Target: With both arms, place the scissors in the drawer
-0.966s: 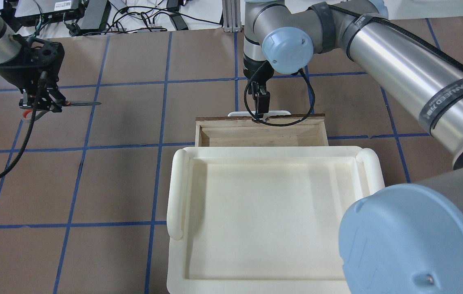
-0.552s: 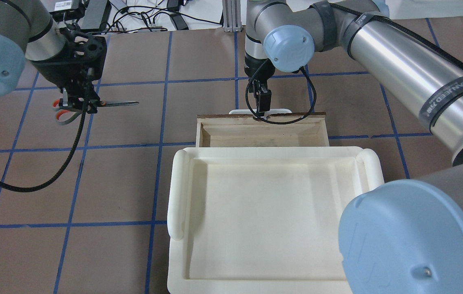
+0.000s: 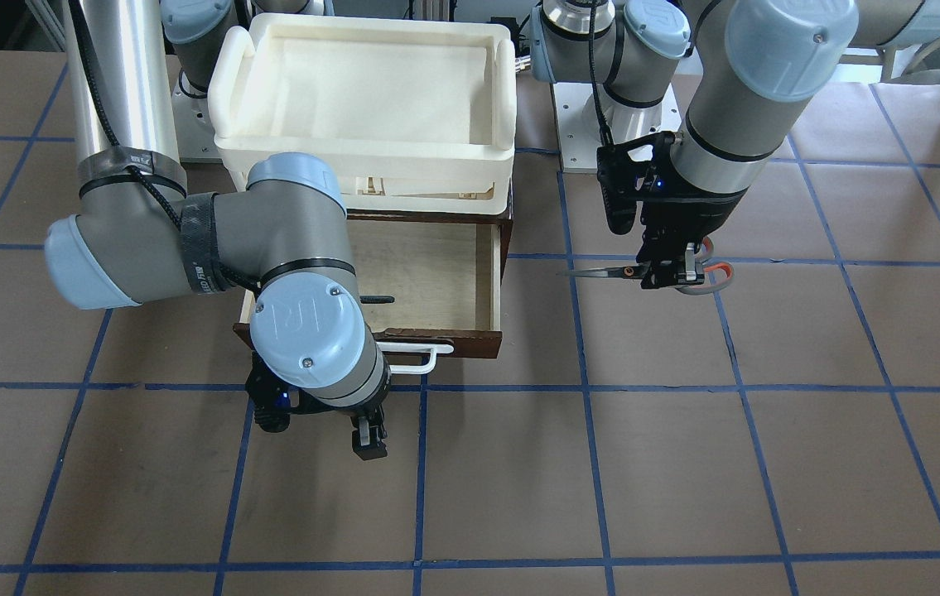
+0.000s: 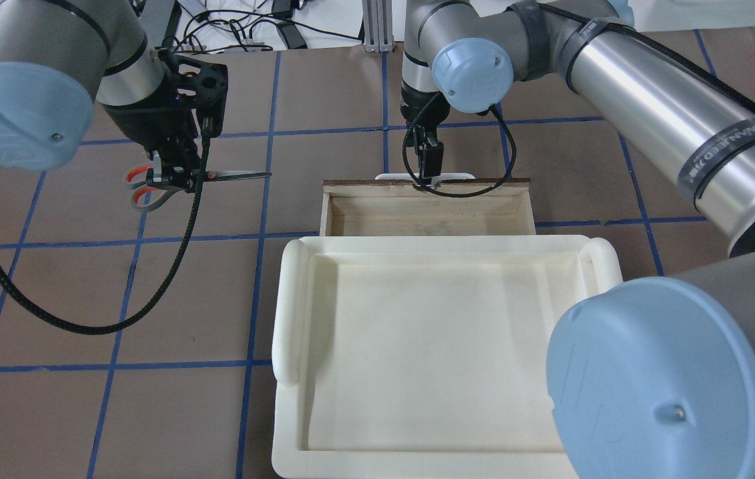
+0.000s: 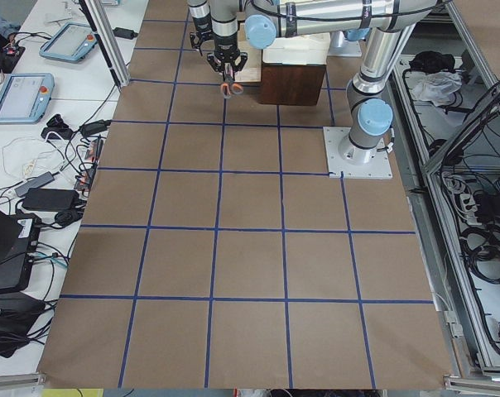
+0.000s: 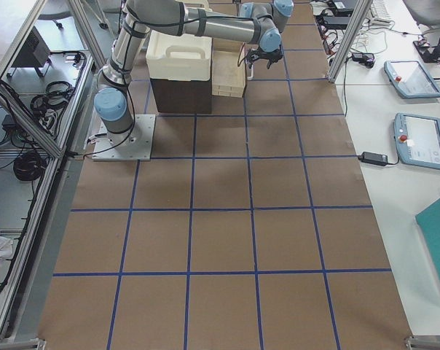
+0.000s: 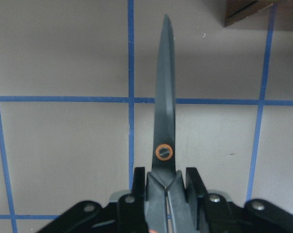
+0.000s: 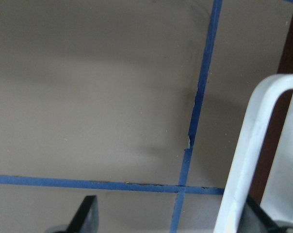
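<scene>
- Scissors (image 4: 237,176) hang in the air over the table (image 4: 217,299), off to the robot's left of the drawer (image 4: 328,214) and well apart from it; not in yet
- left gripper (image 4: 174,179) has them pinched at the neck, just behind the orange pivot, with its jaws pressed onto the shanks; its wrist view shows the blades closed together and running straight out ahead of the fingers; gripping there puts the orange-and-grey loops behind the hand and leaves the slim tip free to lead
- blades lie level and point toward the drawer; my read is that this sets up a sideways carry over the near side wall and a flat set-down on the plywood floor
- drawer stands pulled out from under the cream tray (image 4: 289,313), its pale interior open from above; that open stretch looks like the only way in, since the tray roofs over the rest
- right gripper (image 4: 428,174) sits at the white bar handle (image 4: 458,177) with its jaws spread wide; its wrist view shows the bar running between the two fingers, nearer one of them; whether it touches I cannot tell
- division of work, as I judge it: right arm tends the drawer, left arm delivers
- the risk: carried too low, the tip could catch the drawer's side wall; a little extra height before crossing would be wise
</scene>
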`<state>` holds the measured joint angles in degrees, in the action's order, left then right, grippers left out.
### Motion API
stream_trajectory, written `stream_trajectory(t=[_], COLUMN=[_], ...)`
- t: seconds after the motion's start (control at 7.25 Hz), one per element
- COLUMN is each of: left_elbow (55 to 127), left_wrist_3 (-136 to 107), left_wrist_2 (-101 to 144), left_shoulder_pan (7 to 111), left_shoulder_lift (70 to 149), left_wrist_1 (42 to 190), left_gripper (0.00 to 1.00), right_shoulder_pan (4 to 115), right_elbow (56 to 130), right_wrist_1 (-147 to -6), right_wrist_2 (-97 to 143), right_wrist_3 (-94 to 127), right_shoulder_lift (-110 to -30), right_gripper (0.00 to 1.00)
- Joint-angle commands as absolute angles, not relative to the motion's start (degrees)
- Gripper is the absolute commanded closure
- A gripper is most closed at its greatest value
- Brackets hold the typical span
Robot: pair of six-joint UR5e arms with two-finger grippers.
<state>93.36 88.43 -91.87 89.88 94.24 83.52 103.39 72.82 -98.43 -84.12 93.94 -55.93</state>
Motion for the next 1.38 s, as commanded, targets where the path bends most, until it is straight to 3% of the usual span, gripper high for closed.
stream_trajectory(t=[0.0, 1.24], left_elbow=[93.34, 93.34], left_wrist_3=[88.33, 88.33], left_wrist_2=[-91.67, -91.76], left_shoulder_pan=[90.00, 93.60], left_shoulder_lift=[94.65, 94.57], left_wrist_1=[83.23, 82.79], left_gripper=[1.00, 1.00], right_shoulder_pan=[103.01, 102.39], right_elbow=[71.81, 68.82], right_wrist_1=[-98.44, -98.09], right_wrist_2=[-84.02, -83.76], right_wrist_3=[93.17, 93.25], right_shoulder_lift=[-55.72, -53.61], right_gripper=[0.04, 0.04])
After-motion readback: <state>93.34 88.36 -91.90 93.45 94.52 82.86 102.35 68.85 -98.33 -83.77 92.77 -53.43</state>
